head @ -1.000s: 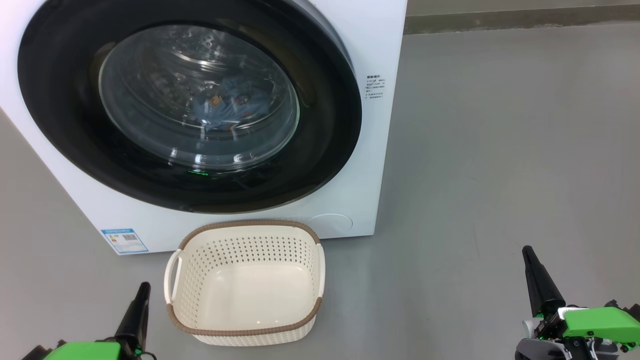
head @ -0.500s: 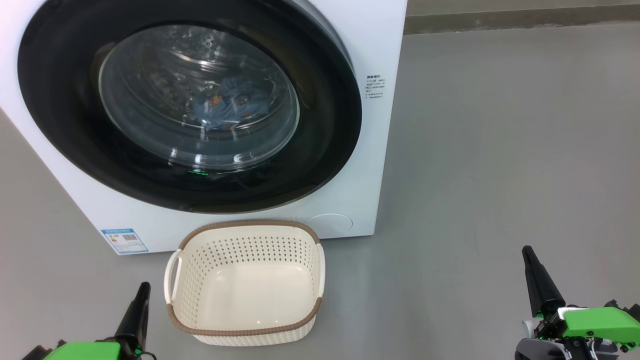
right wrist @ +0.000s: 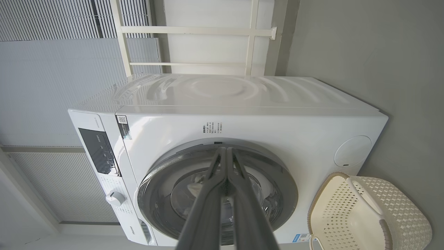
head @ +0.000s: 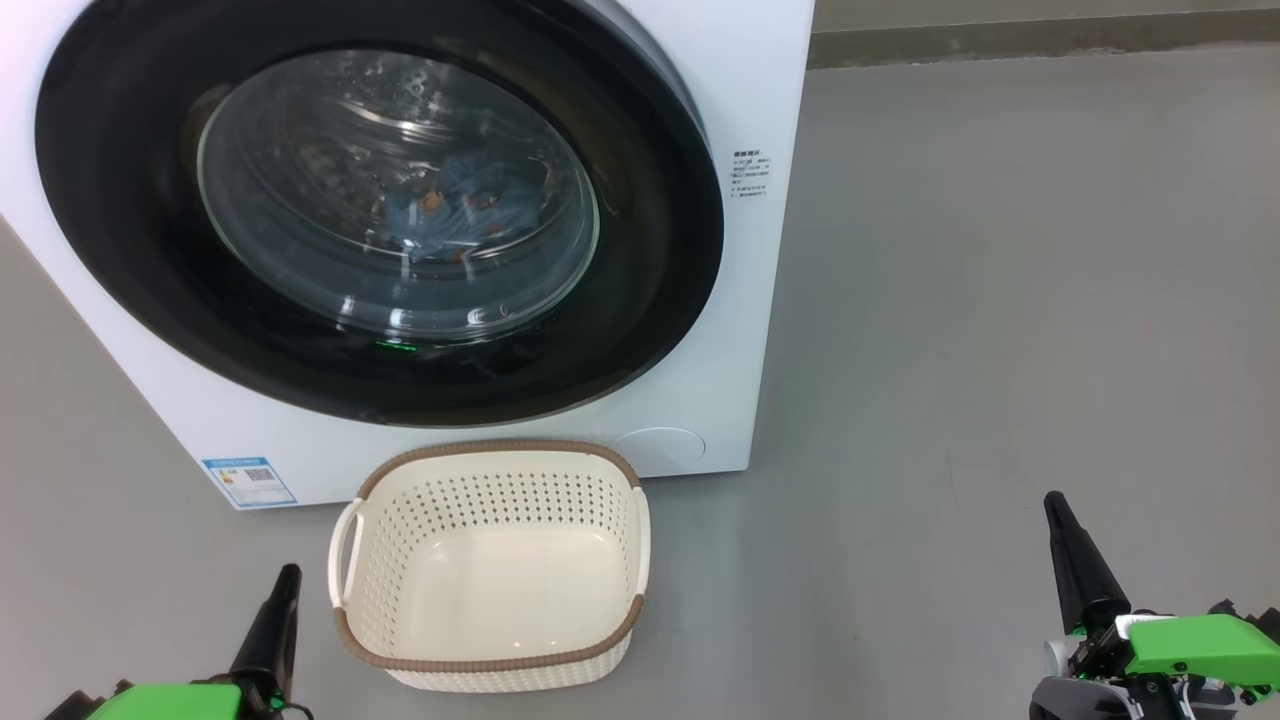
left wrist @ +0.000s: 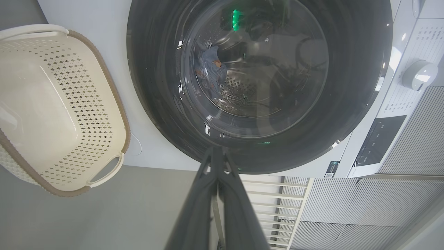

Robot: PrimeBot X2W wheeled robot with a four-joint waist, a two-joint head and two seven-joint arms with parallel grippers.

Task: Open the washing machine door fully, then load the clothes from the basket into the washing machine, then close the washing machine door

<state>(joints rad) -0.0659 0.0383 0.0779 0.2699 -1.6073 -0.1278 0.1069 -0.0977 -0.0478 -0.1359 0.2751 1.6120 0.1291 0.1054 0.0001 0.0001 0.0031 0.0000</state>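
Grey floor (head: 1000,300), laundry corner. Left gripper (head: 285,585), right gripper (head: 1060,520): jaws pressed together, holding nothing. Basket (head: 490,450) between them: empty. Clothes (head: 450,215) inside washing machine (head: 760,100), behind closed washing machine door (head: 640,300). Risk: an unseated latch could let the door swing open.

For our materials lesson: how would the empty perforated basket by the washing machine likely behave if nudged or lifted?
The basket is empty perforated plastic, so probably light yet fairly stiff. Its wide flat base on the smooth floor suggests sliding rather than tipping.
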